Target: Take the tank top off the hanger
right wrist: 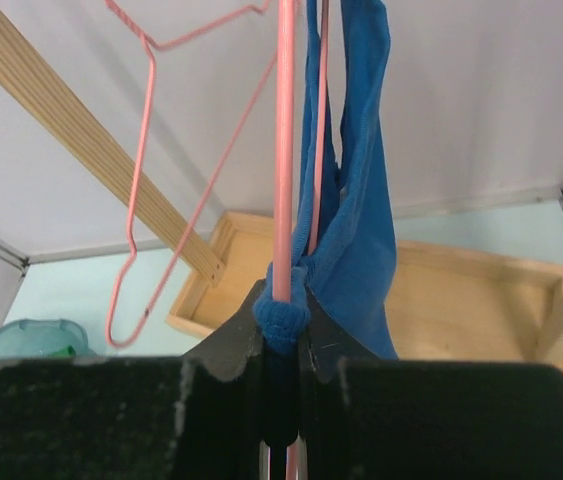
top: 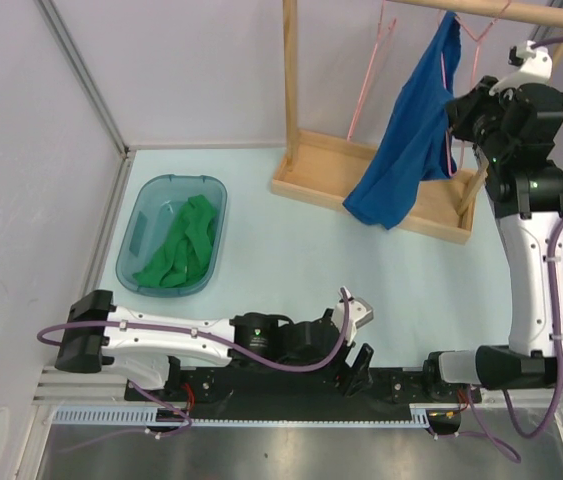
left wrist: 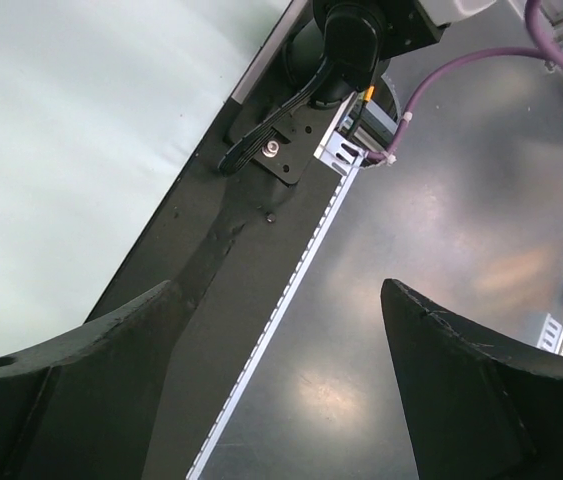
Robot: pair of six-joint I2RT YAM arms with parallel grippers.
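Note:
A blue tank top (top: pixel 411 140) hangs from a pink wire hanger (top: pixel 453 90) on the wooden rail (top: pixel 521 12) at the back right. My right gripper (top: pixel 458 112) is raised beside it and shut on a fold of the blue fabric. In the right wrist view the jaws (right wrist: pixel 283 320) pinch a blue strap (right wrist: pixel 283 312) bunched round the pink hanger wire (right wrist: pixel 284 150). My left gripper (top: pixel 353 345) lies low by the near table edge, open and empty; in the left wrist view (left wrist: pixel 281 330) it shows only the metal base between its fingers.
A second, bare pink hanger (top: pixel 371 70) hangs left of the tank top. The wooden rack base (top: pixel 311 165) stands at the back. A teal bin (top: pixel 151 235) with green cloth (top: pixel 181 250) sits at the left. White walls close in the back and left.

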